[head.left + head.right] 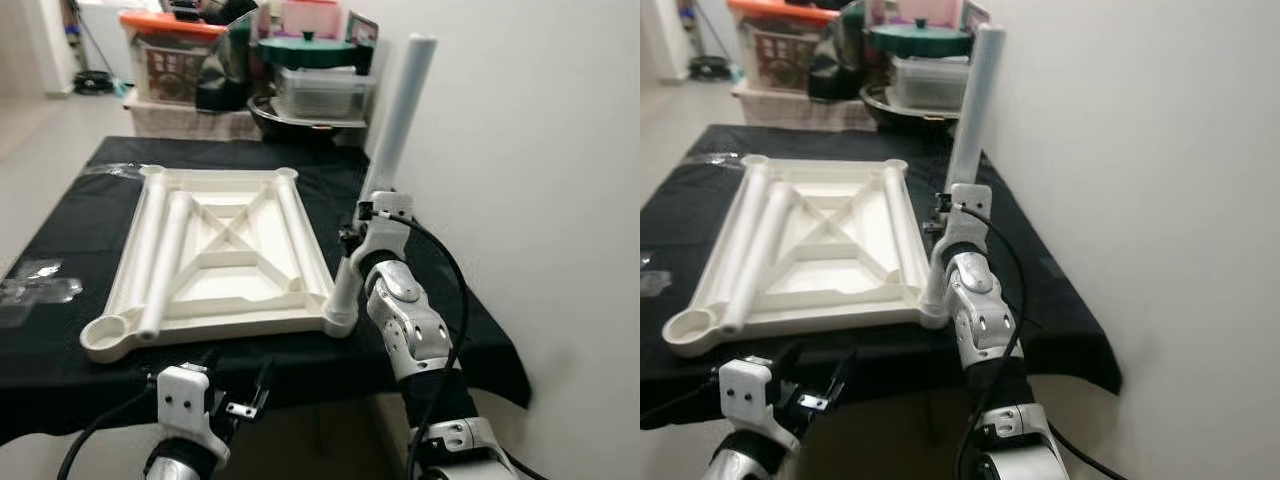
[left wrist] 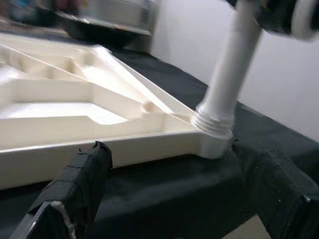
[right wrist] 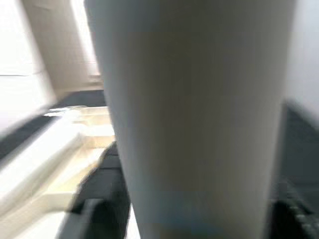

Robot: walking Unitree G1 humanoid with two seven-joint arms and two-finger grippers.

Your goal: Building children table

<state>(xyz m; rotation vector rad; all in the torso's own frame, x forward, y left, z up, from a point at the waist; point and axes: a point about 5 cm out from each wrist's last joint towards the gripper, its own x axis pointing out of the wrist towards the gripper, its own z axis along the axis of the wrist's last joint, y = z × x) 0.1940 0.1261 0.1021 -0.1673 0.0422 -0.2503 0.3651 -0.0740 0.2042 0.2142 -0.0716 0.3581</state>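
You are facing a low table draped in black cloth [image 1: 60, 250], pushed against a pale wall [image 1: 540, 150] on your right, with stacked storage bins [image 1: 170, 55] and pots behind it. The white tabletop [image 1: 225, 250] lies upside down on the cloth, ribs up, and two loose legs [image 1: 165, 260] rest along its left side.

Your right gripper [image 1: 352, 238] is clenched around a third leg [image 1: 395, 150], which stands nearly upright in the near right corner socket [image 2: 214, 142] — the left wrist view shows its threaded collar seated at the socket mouth. The left gripper [image 1: 235, 395] hangs just below the near table edge, fingers [image 2: 79, 174] apart, holding nothing.

The parts look like hollow moulded plastic: light, stiff and smooth, so the leg will likely slip in the pads if you twist hard. Grip low on the shaft, close to the collar, and the thread should stay straight.

Room is tight — the wall is near the leg's right side, and this corner of the tabletop sits close to the table's front edge.
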